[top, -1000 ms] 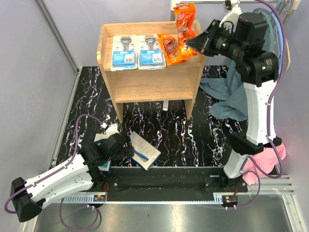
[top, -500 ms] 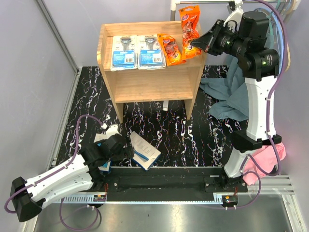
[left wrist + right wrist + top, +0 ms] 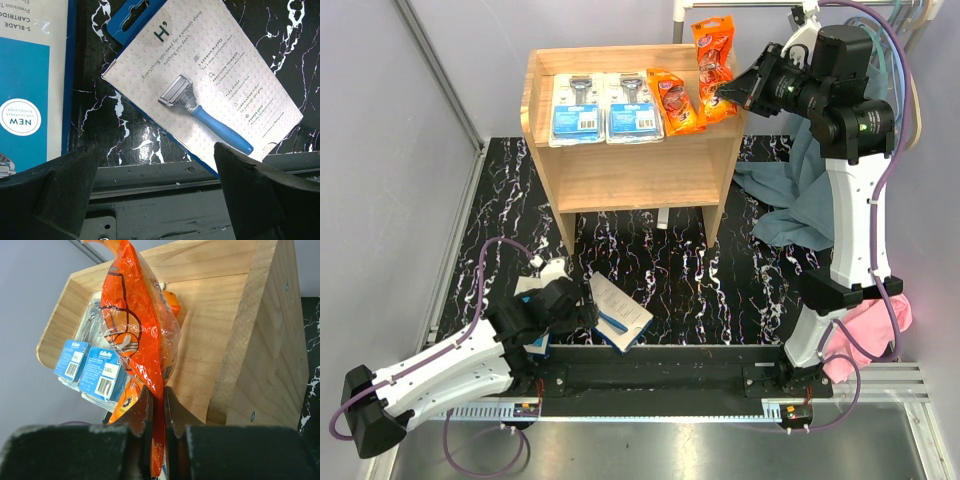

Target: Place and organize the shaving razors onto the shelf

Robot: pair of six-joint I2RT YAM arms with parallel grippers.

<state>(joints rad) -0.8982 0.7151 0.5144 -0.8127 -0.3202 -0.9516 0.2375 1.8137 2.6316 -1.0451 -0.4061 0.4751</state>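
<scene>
— What are the right fingers (image 3: 136, 416) doing?
— Pinching an orange packet (image 3: 135, 335), holding it up over the shelf (image 3: 620, 175) top, at two o'clock.
— And the left fingers (image 3: 50, 190)?
— Gaping wide over a white-and-blue razor box (image 3: 200, 95) lying on the worktop (image 3: 720, 270) at seven o'clock.

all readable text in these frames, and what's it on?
"H'": white razor box.
"Everything you need for a smooth shave, nothing you don't.": same box.
Small feature list on it: mostly too small.
"NEW OUR SHARPEST BLADES EVER": upside down, blue-and-white box beside it.
"Gillette": blue cards of the blister packs on the shelf.
Print on the orange packet: unreadable.
</scene>
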